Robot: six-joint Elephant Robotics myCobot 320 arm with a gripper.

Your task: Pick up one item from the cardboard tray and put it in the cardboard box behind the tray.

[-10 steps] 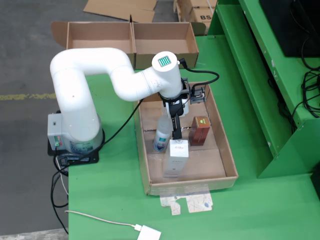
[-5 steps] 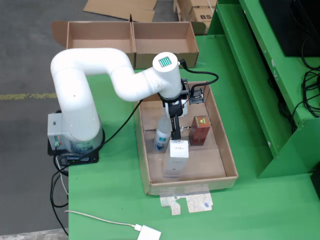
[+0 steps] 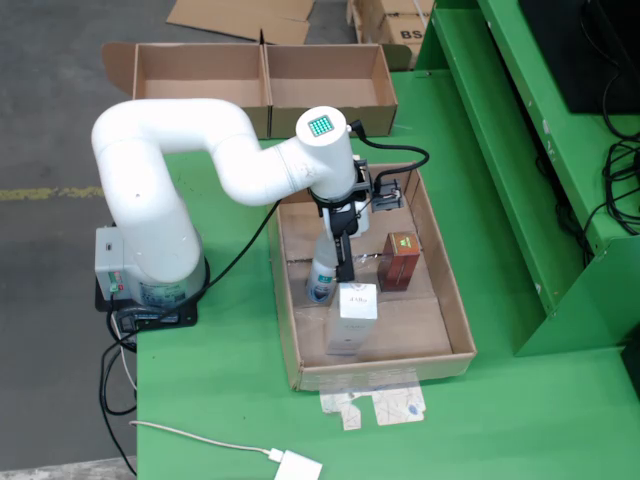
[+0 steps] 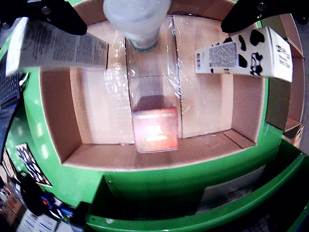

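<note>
Target taken as the clear plastic bottle [image 3: 322, 272], standing upright in the cardboard tray [image 3: 455, 310], left of the brown carton [image 3: 399, 260] in the fixed view and just behind the white carton [image 3: 352, 318].

Handling, judged: light, smooth and rounded, likely slippery, wall may flex. Best taken across the body below the cap.

Gripper [image 3: 344, 262] hangs over the bottle. Wrist view shows both black fingers [image 4: 58, 14] spread wide either side of the bottle [image 4: 136, 19], nothing held.

Both views show the cardboard box [image 3: 260, 75] behind the tray. Only the wrist view shows the finger spacing and the cow-patterned carton [image 4: 246, 52].
</note>
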